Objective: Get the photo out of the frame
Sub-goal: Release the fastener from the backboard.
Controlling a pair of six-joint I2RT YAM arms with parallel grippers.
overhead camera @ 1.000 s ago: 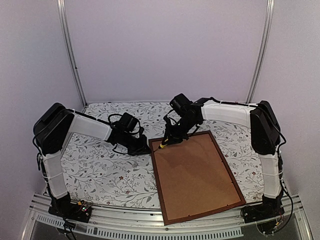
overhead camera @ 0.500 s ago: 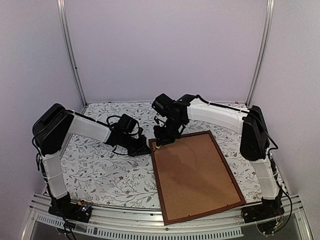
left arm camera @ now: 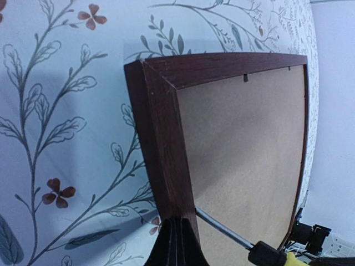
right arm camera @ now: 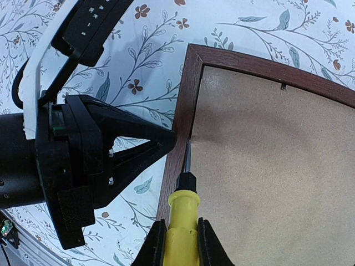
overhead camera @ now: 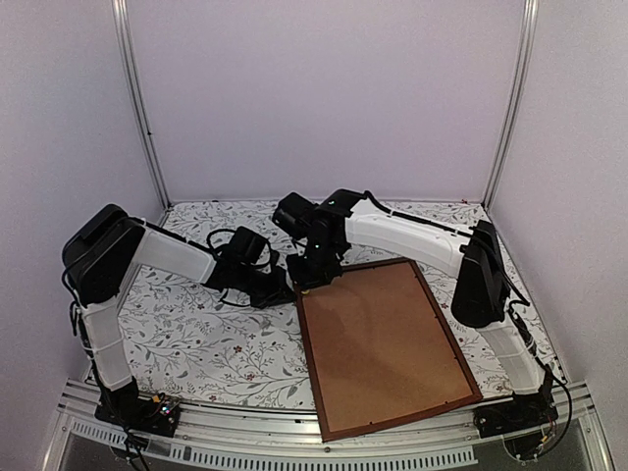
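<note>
The dark reddish-brown frame (overhead camera: 310, 365) lies face down on the floral table, with the plain brown backing board (overhead camera: 388, 343) filling it. The photo is hidden beneath that board. My left gripper (overhead camera: 286, 291) is shut, its tips (left arm camera: 177, 223) pressed on the frame's left rail (left arm camera: 161, 138) close to the far left corner. My right gripper (right arm camera: 181, 225) is shut on a yellow-handled screwdriver (right arm camera: 183, 216). Its metal tip sits in the seam between the left rail (right arm camera: 180, 111) and the backing board (right arm camera: 272, 166), right beside the left gripper's tips (right arm camera: 166, 141).
Small metal tabs (left arm camera: 245, 78) (right arm camera: 283, 86) stick out of the frame's far rail over the board. Both arms crowd the frame's far left corner. White walls with metal posts (overhead camera: 137, 98) enclose the table, and a metal rail (overhead camera: 294, 453) runs along its near edge.
The right arm has swung left along the frame's far edge, carrying the screwdriver to the far left corner beside the left gripper. The left gripper has stayed where it was.
</note>
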